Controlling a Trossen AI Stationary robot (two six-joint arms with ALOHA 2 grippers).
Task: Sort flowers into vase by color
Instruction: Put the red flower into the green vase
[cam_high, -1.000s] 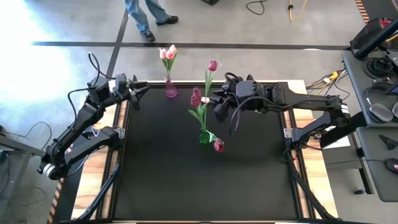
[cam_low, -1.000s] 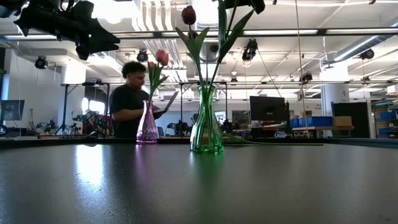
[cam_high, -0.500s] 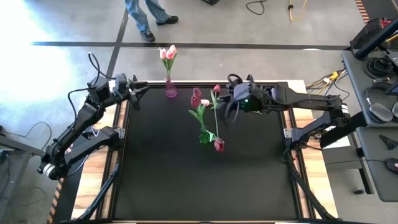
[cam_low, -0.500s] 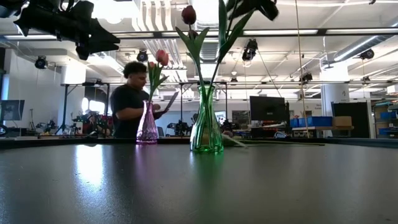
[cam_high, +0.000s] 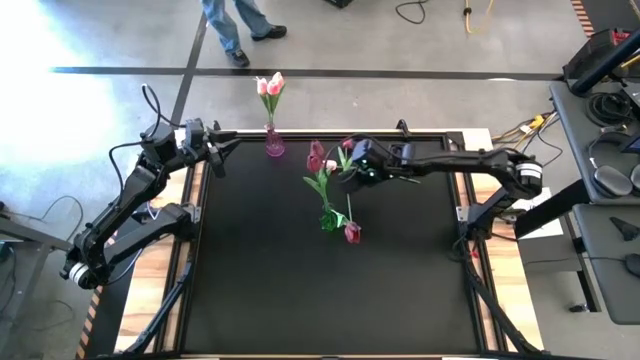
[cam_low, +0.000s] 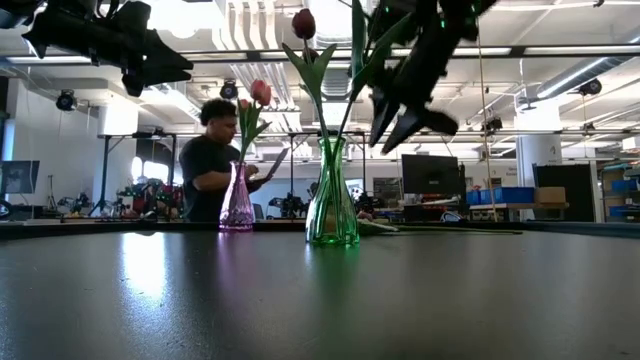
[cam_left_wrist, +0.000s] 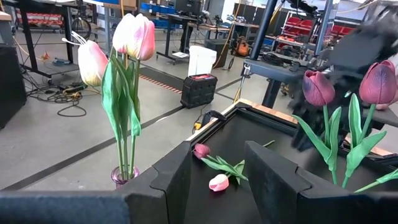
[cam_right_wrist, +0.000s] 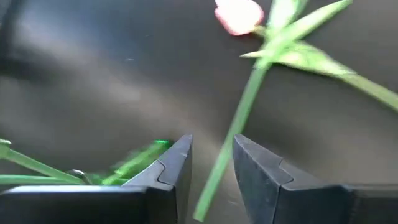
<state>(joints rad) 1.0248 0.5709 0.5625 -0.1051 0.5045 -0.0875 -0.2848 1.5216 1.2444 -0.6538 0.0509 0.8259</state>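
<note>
A green vase (cam_low: 332, 195) at the table's middle holds two dark red tulips (cam_left_wrist: 318, 87) upright. A pink vase (cam_high: 274, 146) at the far edge holds pale pink tulips (cam_left_wrist: 134, 34). One pale tulip (cam_right_wrist: 239, 15) and one dark tulip (cam_high: 352, 233) lie flat on the table by the green vase. My right gripper (cam_low: 397, 128) hangs open in the air beside the dark tulips, above the vase's rim, tilted downward. The lying dark tulip's stem shows through its gap from below. My left gripper (cam_left_wrist: 217, 149) waits open at the far left corner.
The table's black top (cam_high: 300, 300) lies bare toward the near edge. A person (cam_low: 205, 160) stands beyond the far edge behind the pink vase. The same person's legs (cam_high: 235, 25) show on the floor past the table.
My right gripper has come down from above and slightly toward the near edge, close to the dark tulips, rolling its wrist on the way. The dark tulip nearest it, whose head was high above the green vase, now lies on the table beyond it.
</note>
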